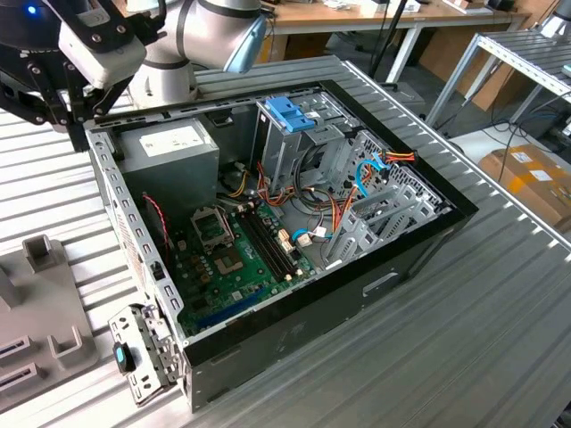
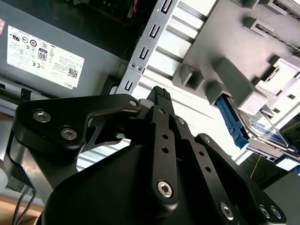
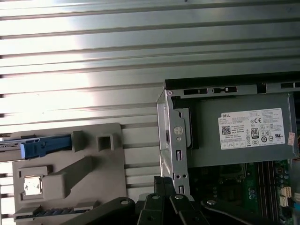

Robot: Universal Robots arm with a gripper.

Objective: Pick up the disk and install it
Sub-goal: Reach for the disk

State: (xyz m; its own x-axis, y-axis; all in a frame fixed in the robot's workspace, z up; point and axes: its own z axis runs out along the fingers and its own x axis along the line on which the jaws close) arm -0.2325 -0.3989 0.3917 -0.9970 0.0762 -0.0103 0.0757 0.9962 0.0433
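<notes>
Evidently pickup and installation both remain: the disk (image 3: 44, 147) sits along one edge of the grey fixture (image 3: 108, 187), well apart from the computer case (image 3: 180, 140). The gripper (image 2: 161, 96) hangs over the case's power-supply corner, carrying nothing; it is fully closed. The disk's long axis follows the table's (image 3: 140, 47) ribs, blue end toward the case.

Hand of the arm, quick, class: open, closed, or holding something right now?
Hand: closed. It does not hold the disk, which lies in the grey holder apart from it.
</notes>
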